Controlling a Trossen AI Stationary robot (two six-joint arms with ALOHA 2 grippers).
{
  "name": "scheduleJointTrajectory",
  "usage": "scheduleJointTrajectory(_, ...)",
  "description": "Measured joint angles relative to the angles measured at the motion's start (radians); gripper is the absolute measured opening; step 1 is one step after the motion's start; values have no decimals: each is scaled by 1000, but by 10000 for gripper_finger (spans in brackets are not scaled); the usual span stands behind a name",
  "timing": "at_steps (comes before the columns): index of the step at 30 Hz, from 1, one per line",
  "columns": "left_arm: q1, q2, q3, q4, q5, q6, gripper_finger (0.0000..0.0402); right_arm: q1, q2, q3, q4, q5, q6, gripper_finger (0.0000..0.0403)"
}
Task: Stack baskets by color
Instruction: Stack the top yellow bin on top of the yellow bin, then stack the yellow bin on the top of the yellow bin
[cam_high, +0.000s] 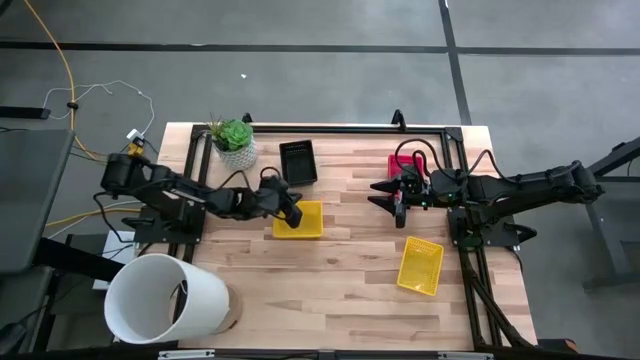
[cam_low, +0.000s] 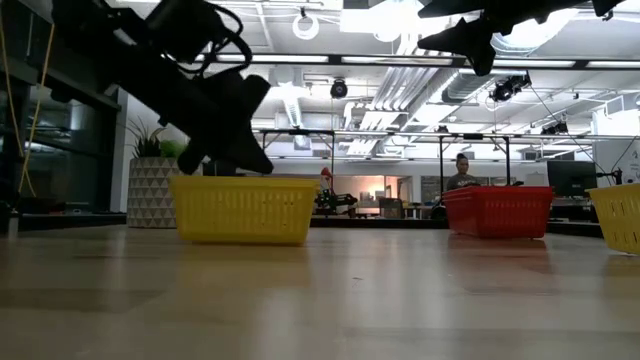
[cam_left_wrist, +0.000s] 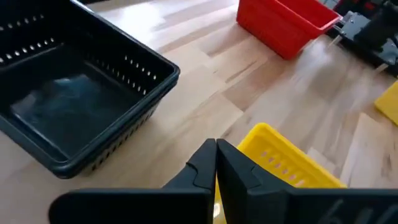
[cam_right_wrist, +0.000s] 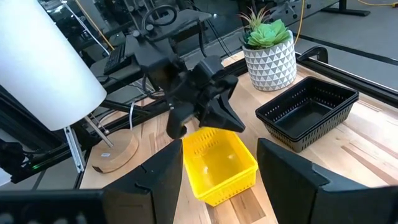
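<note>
A yellow basket (cam_high: 308, 226) (cam_low: 243, 208) stands flat on the wooden table near its middle. My left gripper (cam_high: 294, 212) (cam_left_wrist: 216, 152) is shut, with its tips low over that basket's far rim. A black basket (cam_high: 298, 162) (cam_left_wrist: 81, 106) sits just beyond it. A red basket (cam_high: 397, 160) (cam_low: 498, 210) stands at the far right, partly under my right arm. A second yellow basket (cam_high: 420, 265) lies near the right edge. My right gripper (cam_high: 391, 203) (cam_right_wrist: 221, 146) hangs open, raised well above the table, with nothing between its fingers. My left gripper's shut fingers (cam_left_wrist: 233, 168) slant down from the table's left onto the rim (cam_left_wrist: 267, 134) of the middle yellow basket. I cannot tell whether they touch it. The basket rests flat on the table.
A large white cylinder (cam_high: 165, 298) stands on a round wooden base at the near left corner. A green plant in a white pot (cam_high: 234, 140) sits at the far left. Black frame rails (cam_high: 330, 128) run along the table's far edge and both sides. A person (cam_low: 462, 172) shows far behind.
</note>
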Motion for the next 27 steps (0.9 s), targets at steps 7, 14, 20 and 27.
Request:
scheduleJointTrajectory(7,0,-80,42,21,36,70,0,0,0,0,1,0,18,193)
scheduleJointTrajectory(14,0,-369,144,19,182,367,0,0,0,0,63,1,3,193)
scheduleJointTrajectory(20,-1,-601,190,17,347,430,0,0,0,0,116,0,-1,193)
scheduleJointTrajectory(27,-21,-747,189,-126,328,420,0,0,0,0,116,-2,-1,193)
